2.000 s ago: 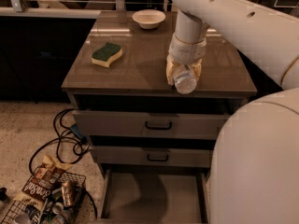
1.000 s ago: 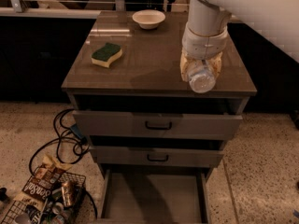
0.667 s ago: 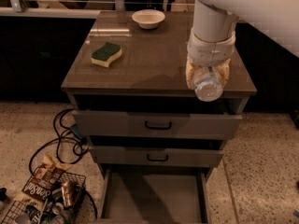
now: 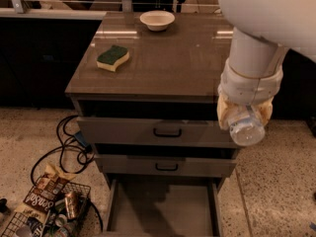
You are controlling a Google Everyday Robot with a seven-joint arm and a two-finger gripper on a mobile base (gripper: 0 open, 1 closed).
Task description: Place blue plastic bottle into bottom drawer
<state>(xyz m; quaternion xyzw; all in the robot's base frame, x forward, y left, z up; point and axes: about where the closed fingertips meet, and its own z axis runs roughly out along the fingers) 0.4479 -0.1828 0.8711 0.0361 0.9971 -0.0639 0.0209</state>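
My one camera sits high up and looks steeply down. My hand (image 4: 245, 117) is close to it, at the right, gripping the blue plastic bottle (image 4: 247, 128). The counter (image 4: 168, 58) spreads left of my hand. The bottom drawer (image 4: 163, 211) is farther, down-left.

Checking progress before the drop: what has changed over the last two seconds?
The tool, clamped on the blue plastic bottle, carried it forward and right off the cabinet top; it now hangs before the top drawer at its right end. Sponge, bowl and the open bottom drawer stayed put.
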